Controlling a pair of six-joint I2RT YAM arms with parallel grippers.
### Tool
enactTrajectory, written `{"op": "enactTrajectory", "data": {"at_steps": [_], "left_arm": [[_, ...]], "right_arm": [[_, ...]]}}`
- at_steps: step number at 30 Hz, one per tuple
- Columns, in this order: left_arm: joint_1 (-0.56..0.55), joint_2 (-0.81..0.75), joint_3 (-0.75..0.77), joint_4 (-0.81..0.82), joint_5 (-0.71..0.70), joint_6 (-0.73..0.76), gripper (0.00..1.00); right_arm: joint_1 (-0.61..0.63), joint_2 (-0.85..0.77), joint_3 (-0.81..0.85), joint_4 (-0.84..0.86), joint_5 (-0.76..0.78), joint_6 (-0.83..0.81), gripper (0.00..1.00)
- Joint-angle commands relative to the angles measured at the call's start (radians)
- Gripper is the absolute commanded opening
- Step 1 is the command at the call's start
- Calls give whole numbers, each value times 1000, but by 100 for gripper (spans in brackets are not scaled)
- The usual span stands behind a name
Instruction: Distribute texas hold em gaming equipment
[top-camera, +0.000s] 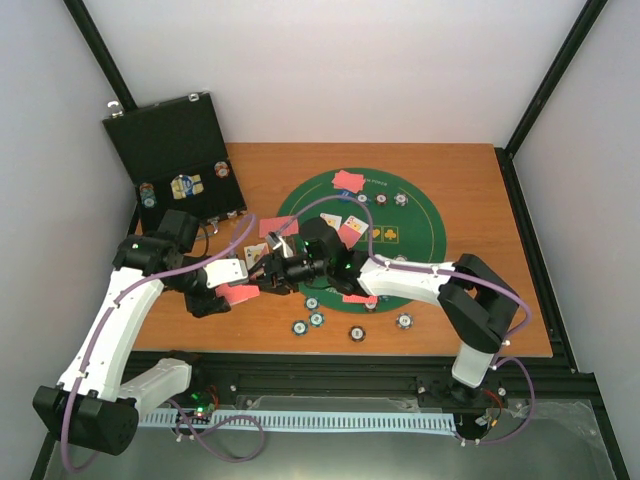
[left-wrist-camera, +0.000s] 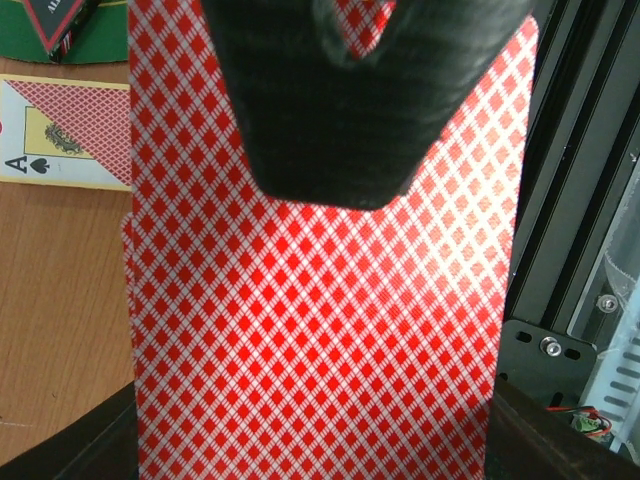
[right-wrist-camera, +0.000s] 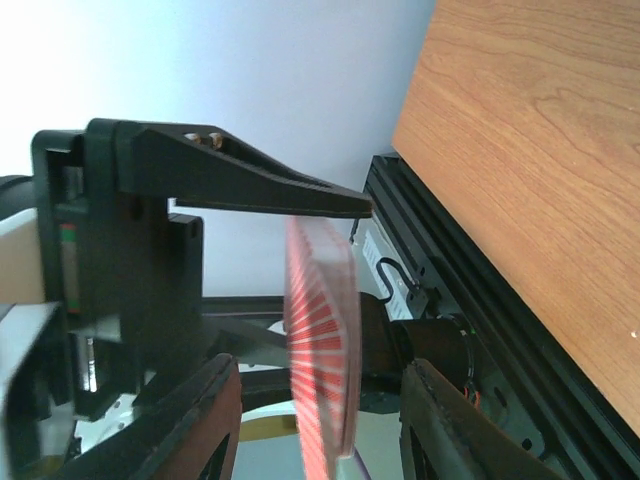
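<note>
Top external view: your left claw (top-camera: 228, 294) pinches the red-backed playing cards (top-camera: 241, 296) over the bench (top-camera: 480, 200), at 8 o'clock of the green mat (top-camera: 310, 195). Your right claw (right-wrist-camera: 320, 372) stands spread, a finger on each side of that stack, gaps showing.

White face-up playing card (left-wrist-camera: 70, 165), left edge of left wrist view: black "A" with black spade sign beside it in corner; dark ornament on yellow panel above, no lettering legible.
Black triangle marker with red edge (left-wrist-camera: 60, 20): white marks, unreadable.
Stack of red diamond-patterned playing cards (left-wrist-camera: 320, 330): pattern only.
Round green felt mat (top-camera: 415, 215): gold club signs near centre; white lettering along far rim too small to read.
Striped-edge round poker chips (top-camera: 357, 333): centre marks illegible.
</note>
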Motion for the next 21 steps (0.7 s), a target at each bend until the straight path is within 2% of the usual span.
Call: {"op": "enactTrajectory", "data": {"at_steps": [1,10,13,16,21], "left_arm": [[-3,-9,-4,29,3,13,26],[-3,-8,-1,30,-3,14,26],[-3,-7,-14,35,-16,19,26],[-3,-6,-21,41,-21,20,26],[-3,-4,-14,36,-18,17,26]], "right_arm": [[-4,-45,-16,4,9,-3,41],[4,-30,-14,2,9,1,19],[4,-40,-14,-17,11,-12,16],[0,-53,-1,-72,12,-43,4],[-36,-82,2,-160,-1,-89,3]]}}
